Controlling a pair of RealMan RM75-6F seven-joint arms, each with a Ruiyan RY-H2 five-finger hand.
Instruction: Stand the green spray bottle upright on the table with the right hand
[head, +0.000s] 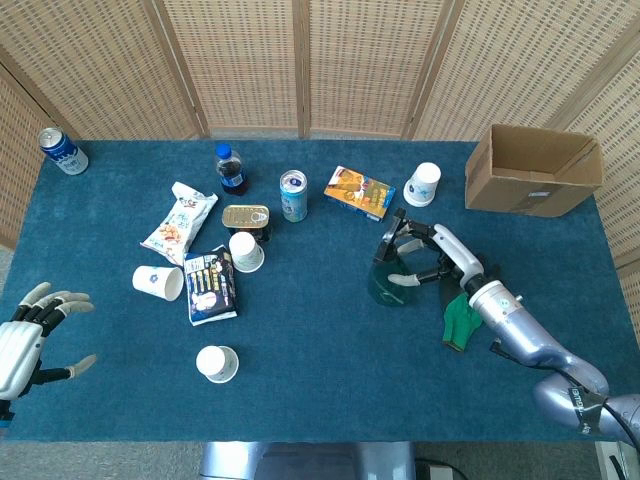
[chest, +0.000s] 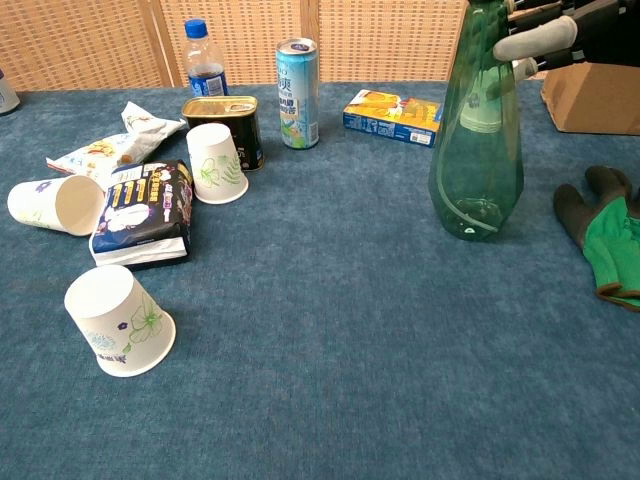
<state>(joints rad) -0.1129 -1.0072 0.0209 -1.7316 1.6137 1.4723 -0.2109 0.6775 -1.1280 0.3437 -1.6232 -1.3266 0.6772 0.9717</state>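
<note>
The green spray bottle (chest: 476, 150) stands upright on the table (chest: 330, 330), right of centre, with its base flat on the blue cloth as far as the chest view shows. My right hand (head: 425, 256) wraps its fingers around the neck just under the spray head; one pale fingertip (chest: 535, 42) lies across the top of the bottle in the chest view. I judge the standing step nearly complete, with only the release left.

To release cleanly, I plan to spread the fingers evenly so no single one drags the neck sideways, then draw the hand up and back toward the right edge. The bottle is tall and narrow at the top, so I expect a light nudge to tip it.

A green work glove (chest: 610, 245) lies just beside the bottle on its right; I should keep the forearm from sweeping it. A yellow box (chest: 393, 115) sits behind the bottle, apart from it.

My left hand (head: 28, 335) hovers at the far left edge, fingers spread, holding nothing.
</note>
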